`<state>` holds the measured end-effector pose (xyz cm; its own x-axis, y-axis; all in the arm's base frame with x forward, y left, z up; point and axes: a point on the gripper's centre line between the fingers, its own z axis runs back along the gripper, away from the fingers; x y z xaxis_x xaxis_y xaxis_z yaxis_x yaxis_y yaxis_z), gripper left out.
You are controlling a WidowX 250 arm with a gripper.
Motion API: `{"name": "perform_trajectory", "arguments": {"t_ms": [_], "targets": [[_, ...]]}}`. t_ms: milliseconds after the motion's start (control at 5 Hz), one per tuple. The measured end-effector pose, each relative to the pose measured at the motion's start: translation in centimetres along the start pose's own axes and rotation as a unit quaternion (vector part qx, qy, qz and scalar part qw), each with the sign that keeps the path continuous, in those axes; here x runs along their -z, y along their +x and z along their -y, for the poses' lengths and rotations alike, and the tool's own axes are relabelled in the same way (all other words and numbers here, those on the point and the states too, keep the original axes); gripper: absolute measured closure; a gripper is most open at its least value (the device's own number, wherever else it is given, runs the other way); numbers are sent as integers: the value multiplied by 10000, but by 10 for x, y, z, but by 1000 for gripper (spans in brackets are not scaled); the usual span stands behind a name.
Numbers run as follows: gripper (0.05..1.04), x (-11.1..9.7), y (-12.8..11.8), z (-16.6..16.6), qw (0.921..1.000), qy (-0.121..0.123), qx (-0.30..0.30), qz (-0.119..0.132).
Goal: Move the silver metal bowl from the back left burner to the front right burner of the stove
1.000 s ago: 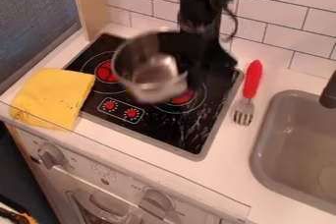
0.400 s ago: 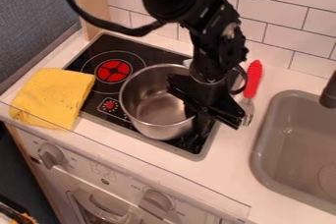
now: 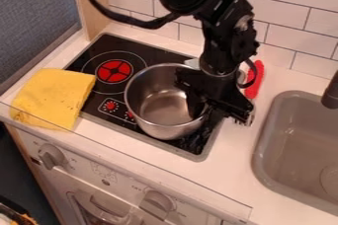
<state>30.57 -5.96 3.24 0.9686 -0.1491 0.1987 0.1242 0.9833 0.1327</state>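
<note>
The black gripper (image 3: 206,104) hangs over the right side of a steel pot (image 3: 157,104), overlapping the pot's right rim and part of its inside. The pot stands upright on the black stovetop (image 3: 91,65), over the front right part, and looks empty where its inside shows. Whether the gripper grasps the rim is hidden by its own dark body.
A folded yellow cloth (image 3: 53,98) lies at the stove's left edge. Behind and right of the gripper is a red-handled fork (image 3: 257,82), partly covered. The grey sink (image 3: 300,145) with its dark faucet (image 3: 331,95) is at the right, and a tiled wall stands behind.
The pot, held up and blurred earlier, came down toward the front right onto the stove. Since the middle frame, the gripper has shifted right and the pot slightly right too.
</note>
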Motion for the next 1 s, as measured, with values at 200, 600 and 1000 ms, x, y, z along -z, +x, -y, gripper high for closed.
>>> {"name": "perform_trajectory", "arguments": {"t_ms": [200, 600, 1000], "targets": [[184, -1, -3, -3, 9999, 119, -2, -97], [75, -28, 4, 2, 9995, -227, 199, 78], [82, -90, 12, -19, 9945, -356, -219, 959]]}}
